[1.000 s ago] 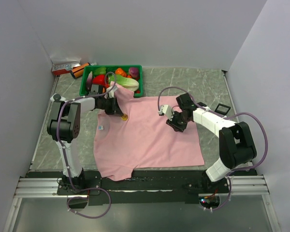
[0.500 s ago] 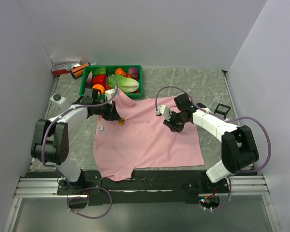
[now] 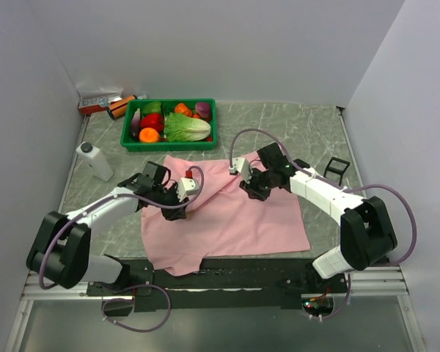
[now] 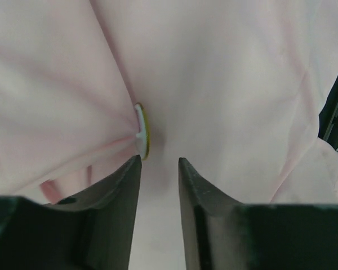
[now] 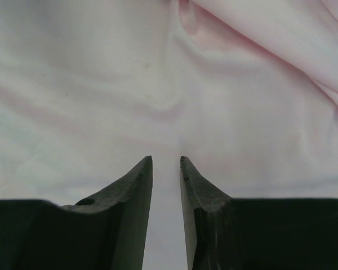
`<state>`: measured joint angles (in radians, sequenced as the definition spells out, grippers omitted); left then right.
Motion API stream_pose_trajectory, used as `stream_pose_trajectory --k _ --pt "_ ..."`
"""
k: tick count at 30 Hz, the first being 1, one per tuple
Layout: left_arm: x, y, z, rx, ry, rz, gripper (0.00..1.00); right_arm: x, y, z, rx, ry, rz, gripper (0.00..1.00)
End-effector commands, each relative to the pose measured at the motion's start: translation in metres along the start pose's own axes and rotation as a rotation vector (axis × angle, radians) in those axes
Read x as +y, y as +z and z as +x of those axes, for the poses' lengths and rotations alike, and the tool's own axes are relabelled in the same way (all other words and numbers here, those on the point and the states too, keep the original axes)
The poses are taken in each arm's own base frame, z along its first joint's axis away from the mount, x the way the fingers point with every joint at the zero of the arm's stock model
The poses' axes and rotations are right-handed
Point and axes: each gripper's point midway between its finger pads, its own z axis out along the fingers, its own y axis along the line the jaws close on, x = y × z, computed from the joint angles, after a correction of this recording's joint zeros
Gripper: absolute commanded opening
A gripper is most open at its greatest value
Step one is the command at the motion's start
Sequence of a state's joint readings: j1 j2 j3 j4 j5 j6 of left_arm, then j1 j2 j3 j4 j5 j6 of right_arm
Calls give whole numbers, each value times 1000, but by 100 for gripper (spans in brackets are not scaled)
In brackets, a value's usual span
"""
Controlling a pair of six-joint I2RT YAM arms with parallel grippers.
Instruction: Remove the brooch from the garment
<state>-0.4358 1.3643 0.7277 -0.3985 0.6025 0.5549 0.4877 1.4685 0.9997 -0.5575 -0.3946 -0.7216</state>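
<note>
1. Two arms reach over a grey-green marbled table (image 3: 315, 125) closed in by plain pale walls on three sides, with a metal rail (image 3: 59, 282) along the near edge.
2. Spread over the middle of the table is the pink garment (image 3: 235, 220), rumpled into a ridge along its far edge between the two grippers.
3. A green crate (image 3: 130, 139) of toy vegetables stands at the far left. A white bottle (image 3: 94, 160) is on the table nearer the left wall, and a small black frame (image 3: 337, 166) lies off the garment's right edge.
4. The left gripper (image 4: 159, 160) has its fingers parted with nothing between them. The brooch (image 4: 142, 138) sits on a pucker of cloth just beyond one fingertip.
5. The right gripper (image 5: 165, 159) is low on the garment's far right part with a narrow gap between its fingers. Whether a fold is pinched there cannot be told.
6. From above, the brooch is lost behind the left gripper. The wrist view shows it only edge-on, pale with a yellowish rim, so its face cannot be made out.
</note>
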Motion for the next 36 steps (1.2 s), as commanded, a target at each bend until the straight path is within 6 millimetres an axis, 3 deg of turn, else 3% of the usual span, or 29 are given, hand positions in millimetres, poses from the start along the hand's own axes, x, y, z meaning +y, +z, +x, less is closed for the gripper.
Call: stream_pose_trajectory --k 1,7,8,14,15,20,29,36 --pt "8 -26 -23 -70 84 -82 46 4 6 -20 -46 -8 -12 34" --pt "37 -46 -41 -179 -165 -204 48 3 20 -52 -90 -25 -52 35" --pt "46 -54 -39 -205 -271 -222 48 8 21 -68 -126 -52 -82 35" --pt "86 -89 -35 -338 -648 -296 49 35 44 -104 -243 -283 -192 35" --pt "88 -91 -34 -349 -684 -292 49 46 51 -108 -254 -326 -217 35" --pt "96 -98 -26 -389 -880 -252 49 62 81 -126 -281 -464 -238 33" --pt "102 -124 -16 -442 -915 -327 49 79 121 -145 -311 -594 -264 31" --pt "96 -123 -13 -461 -916 -322 49 83 129 -152 -303 -582 -283 29"
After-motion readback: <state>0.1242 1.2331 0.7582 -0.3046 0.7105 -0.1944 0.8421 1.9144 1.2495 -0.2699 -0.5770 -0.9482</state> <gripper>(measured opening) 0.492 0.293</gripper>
